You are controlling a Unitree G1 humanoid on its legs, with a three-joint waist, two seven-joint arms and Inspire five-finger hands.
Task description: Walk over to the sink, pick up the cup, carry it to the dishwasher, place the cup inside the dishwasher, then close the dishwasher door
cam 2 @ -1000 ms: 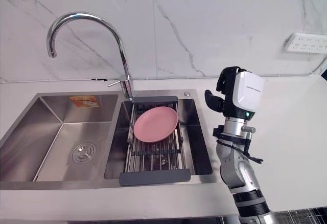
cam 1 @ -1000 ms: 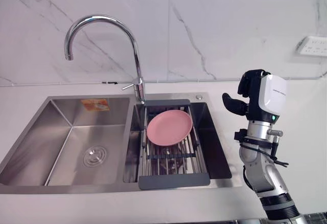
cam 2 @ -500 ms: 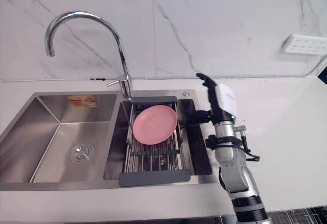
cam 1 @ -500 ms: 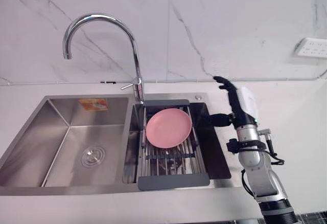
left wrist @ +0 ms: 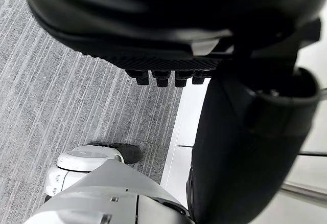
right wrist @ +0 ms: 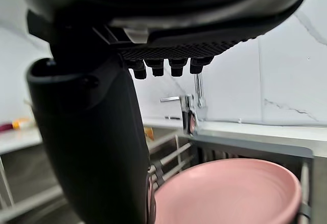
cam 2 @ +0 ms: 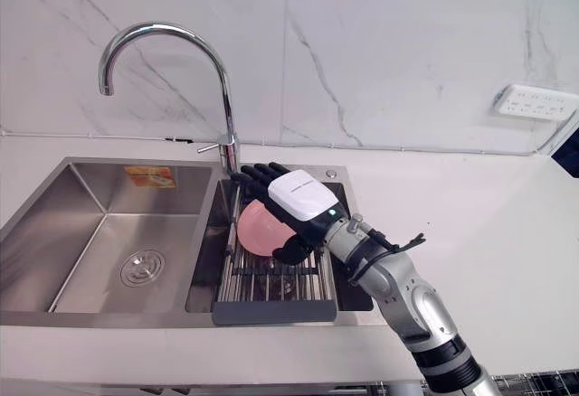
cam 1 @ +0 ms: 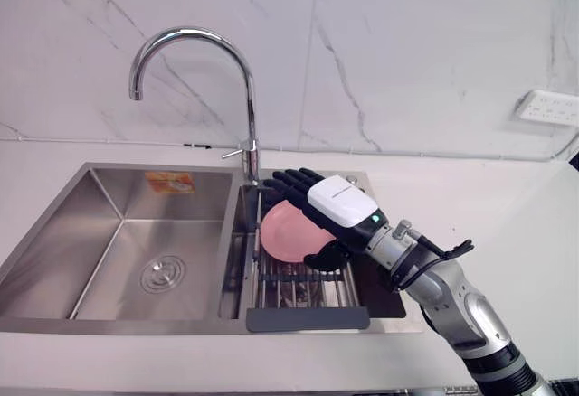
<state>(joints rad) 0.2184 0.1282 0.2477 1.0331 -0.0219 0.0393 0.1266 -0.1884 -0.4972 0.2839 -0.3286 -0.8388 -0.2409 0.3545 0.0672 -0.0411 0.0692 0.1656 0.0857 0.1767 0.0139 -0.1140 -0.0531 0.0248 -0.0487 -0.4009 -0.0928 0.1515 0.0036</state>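
A round pink plate (cam 1: 282,232) is the one dish in the sink (cam 1: 99,206). It rests on a metal rack (cam 1: 308,318) that spans the right-hand basin. The plate sits on a slant with its hollow face turned up and towards the front, and its far rim is nearest the base of the faucet (cam 1: 251,116). Being round, it points no particular way along the rack bars. The right hand (cam 1: 339,208) reaches in from the lower right and hangs palm down over the plate's right half. Its fingers (cam 1: 291,179) are stretched out straight towards the faucet base, and its thumb (cam 1: 326,255) is spread wide near the plate's front rim. The hand is wide open and grips nothing; whether any part of it touches the plate cannot be told. From the right wrist, the plate's pink face lies just past the thumb. The left hand (left wrist: 168,24) shows from its own wrist with relaxed, uncurled fingers, holding nothing, over a grey ribbed floor (left wrist: 76,106). The left basin has a round drain (cam 1: 164,274) and an orange sticker (cam 1: 169,182) on its back wall. The sink is let into a white tabletop (cam 1: 507,224) below a white marble-veined wall (cam 1: 407,52), with a white socket strip (cam 1: 552,107) at the far right.
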